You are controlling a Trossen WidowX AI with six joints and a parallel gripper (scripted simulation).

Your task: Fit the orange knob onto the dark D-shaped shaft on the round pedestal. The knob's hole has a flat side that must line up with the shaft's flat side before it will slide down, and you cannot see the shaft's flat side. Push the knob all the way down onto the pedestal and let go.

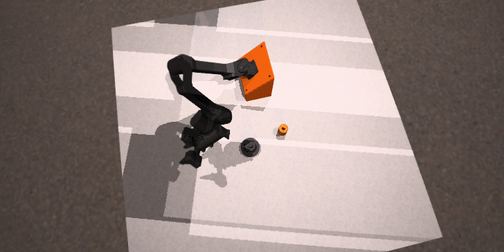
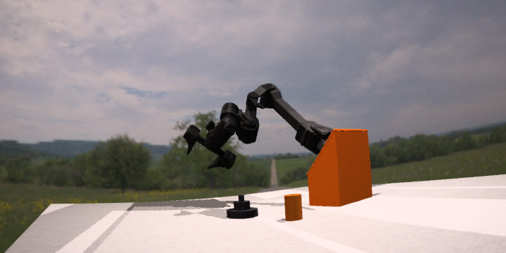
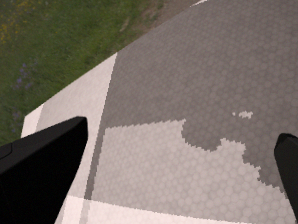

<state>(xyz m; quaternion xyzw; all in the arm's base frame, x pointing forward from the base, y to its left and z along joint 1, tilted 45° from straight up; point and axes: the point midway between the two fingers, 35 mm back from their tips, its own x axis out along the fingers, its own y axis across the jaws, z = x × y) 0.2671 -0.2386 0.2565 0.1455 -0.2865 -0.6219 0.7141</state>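
Your claw (image 1: pixel 207 147) (image 2: pixel 199 160) (image 3: pixel 185 135) is spread wide with nothing between its fingers, raised above the table (image 1: pixel 317 193) (image 2: pixel 212 237) (image 3: pixel 150 170) and off to one side of the pedestal (image 1: pixel 243 151) (image 2: pixel 242 213). You have the knob (image 1: pixel 282 133) (image 2: pixel 293 208) standing upright on the table near the pedestal, not touching it — its hole faces up. The shaft (image 1: pixel 250 146) (image 2: pixel 240 198) stands bare — your arm rises from the orange block (image 1: pixel 260 59) (image 2: pixel 354 169)

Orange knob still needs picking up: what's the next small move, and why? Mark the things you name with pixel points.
I'd swing the open tool (image 1: pixel 210 146) (image 2: pixel 199 160) (image 3: pixel 185 135) over toward the orange knob (image 1: pixel 282 129) (image 2: pixel 292 207), keeping it raised. The knob stands upright on the table beside the round pedestal (image 1: pixel 250 147) (image 2: pixel 242 213), while the tool hangs off on the pedestal's other side and the wrist view shows no knob.
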